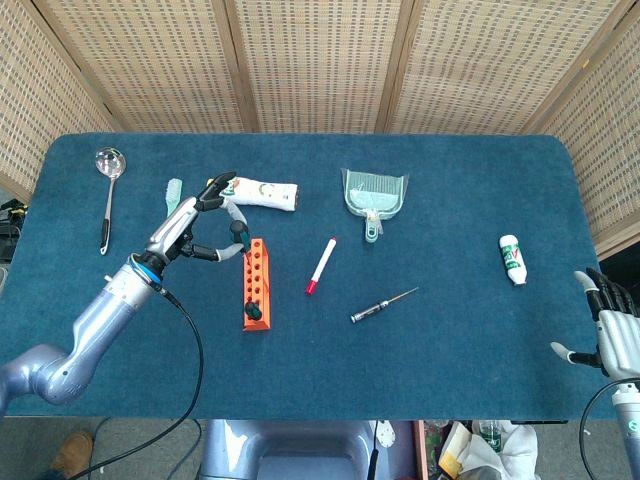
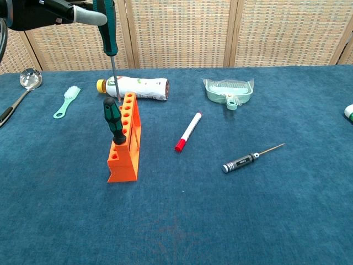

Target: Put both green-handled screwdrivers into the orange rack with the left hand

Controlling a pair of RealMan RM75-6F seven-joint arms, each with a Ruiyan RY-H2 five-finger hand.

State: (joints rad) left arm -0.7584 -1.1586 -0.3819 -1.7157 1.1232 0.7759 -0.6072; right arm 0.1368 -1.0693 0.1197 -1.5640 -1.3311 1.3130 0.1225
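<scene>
Holding: left hand (image 1: pixel 192 232) reaches over the table, fingers pinching one green-handled screwdriver (image 2: pixel 109 38) upright, tip just above the orange plastic rack (image 2: pixel 126 141).
Screwdrivers: two green-handled; second green-handled screwdriver (image 2: pixel 114 121) stands in the rack's near end.
Rack: one, row of holes, left of centre.
Right hand (image 1: pixel 612 330): at table's right edge, fingers apart, holding nothing.

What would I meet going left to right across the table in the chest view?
Ladle → brush → orange rack → red marker → dustpan → black screwdriver → white bottle.
</scene>
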